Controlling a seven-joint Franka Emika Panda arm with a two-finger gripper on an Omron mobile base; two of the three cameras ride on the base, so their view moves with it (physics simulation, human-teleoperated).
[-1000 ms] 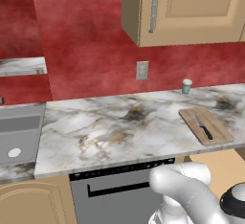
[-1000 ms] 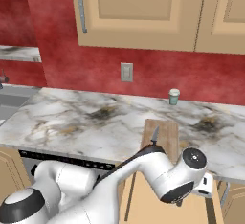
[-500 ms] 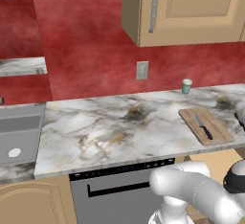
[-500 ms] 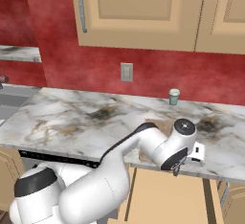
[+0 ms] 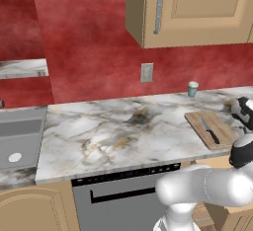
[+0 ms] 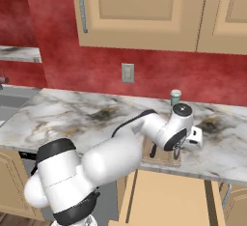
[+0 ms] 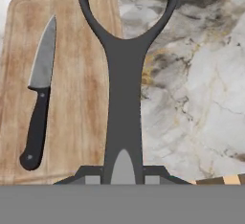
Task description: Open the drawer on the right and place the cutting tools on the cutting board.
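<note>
The light-brown cutting board [image 7: 72, 74] lies on the marble counter, and a black-handled knife [image 7: 38, 103] with a silver blade rests on its left half. My gripper [image 7: 123, 173] is shut on the dark-handled tool [image 7: 123, 98], a Y-shaped piece with a metal head. The tool hangs over the board's right edge and the counter beside it. From the left base view the board [image 5: 210, 129] and knife [image 5: 210, 131] sit at the counter's right end, with the gripper [image 5: 241, 110] just beyond them. The drawer [image 6: 169, 196] stands pulled open below the counter, nearer my base than my gripper [image 6: 179, 145].
A small teal cup [image 5: 193, 88] stands by the red wall behind the board. A sink [image 5: 20, 141] is at the far left, and a dark dishwasher front [image 5: 118, 195] sits under the counter. Upper cabinets [image 6: 140, 12] hang overhead.
The hand has risen from low over the open drawer to counter height and moved over the board's edge, carrying the dark-handled tool. The knife and board have not moved.
</note>
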